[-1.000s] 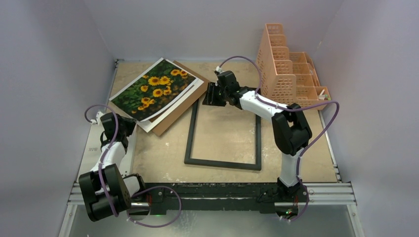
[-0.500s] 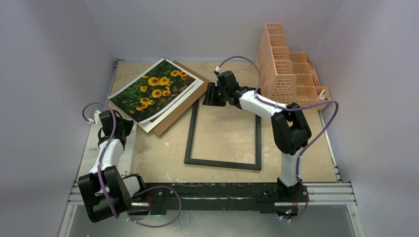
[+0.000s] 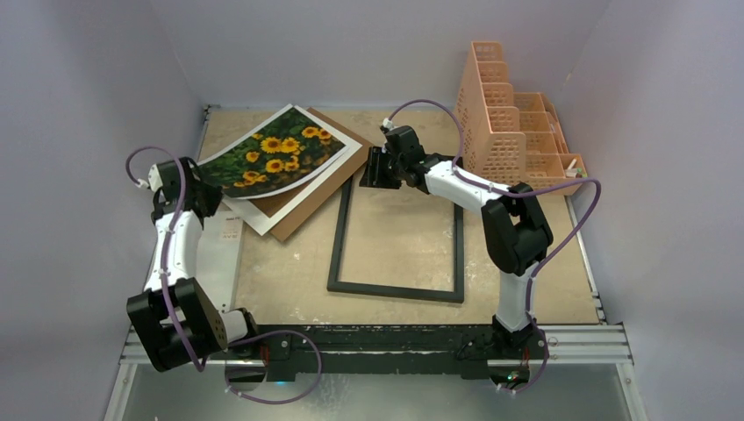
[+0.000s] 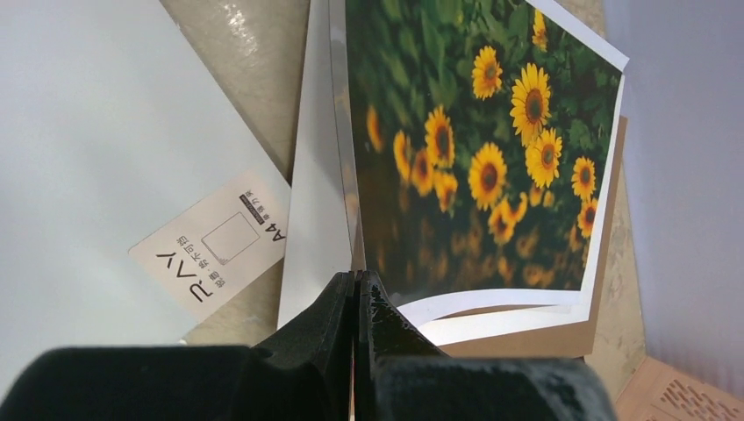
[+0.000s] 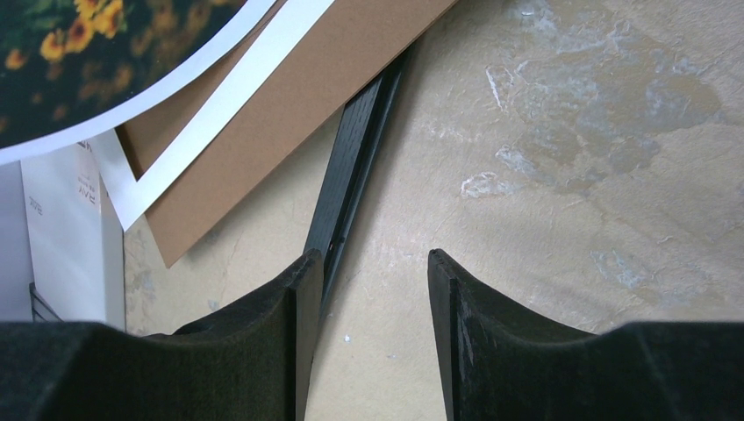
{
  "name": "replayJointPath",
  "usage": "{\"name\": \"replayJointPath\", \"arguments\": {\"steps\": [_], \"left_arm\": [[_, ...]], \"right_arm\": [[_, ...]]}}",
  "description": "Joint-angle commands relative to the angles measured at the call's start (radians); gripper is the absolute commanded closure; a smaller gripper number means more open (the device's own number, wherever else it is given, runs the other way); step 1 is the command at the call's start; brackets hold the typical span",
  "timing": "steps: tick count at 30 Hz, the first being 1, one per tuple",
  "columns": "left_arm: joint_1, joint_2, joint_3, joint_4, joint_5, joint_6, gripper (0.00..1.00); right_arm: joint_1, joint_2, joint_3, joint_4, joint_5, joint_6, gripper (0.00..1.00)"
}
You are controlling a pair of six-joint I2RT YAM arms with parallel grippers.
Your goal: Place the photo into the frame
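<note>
left arm has the photo by a corner; the frame lies to its right

top view: the left gripper (image 3: 200,191) is closed on the near-left corner of the photo (image 3: 281,153), whose long axis slants toward the far right. the frame (image 3: 395,290) lies flat to the right and nearer, long axis near-to-far, with the right gripper (image 3: 372,168) at its far-left corner. left wrist view: the fingers pinch the photo's edge, holding it clear of the white sheet (image 4: 311,202). right wrist view: the jaws stand apart and empty, and the frame's rail runs under the brown board (image 5: 289,114).
</note>
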Motion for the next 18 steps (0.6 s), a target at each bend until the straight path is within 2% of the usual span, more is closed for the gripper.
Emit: {"name": "replayJointPath", "arguments": {"steps": [1, 8, 13, 18], "left_arm": [[0.007, 0.026, 0.124, -0.137, 0.010, 0.035, 1.00], [0.007, 0.020, 0.251, -0.278, 0.014, 0.058, 1.00], [0.007, -0.016, 0.298, -0.356, 0.076, 0.041, 1.00], [0.007, -0.045, 0.279, -0.356, 0.215, -0.024, 1.00]], "right_arm": [[-0.003, -0.047, 0.027, 0.004, -0.012, -0.012, 0.50], [-0.003, -0.060, 0.027, 0.009, -0.009, -0.014, 0.49], [-0.003, -0.063, 0.036, 0.007, -0.011, -0.010, 0.49], [-0.003, -0.065, 0.051, -0.004, -0.001, 0.027, 0.49]]}}
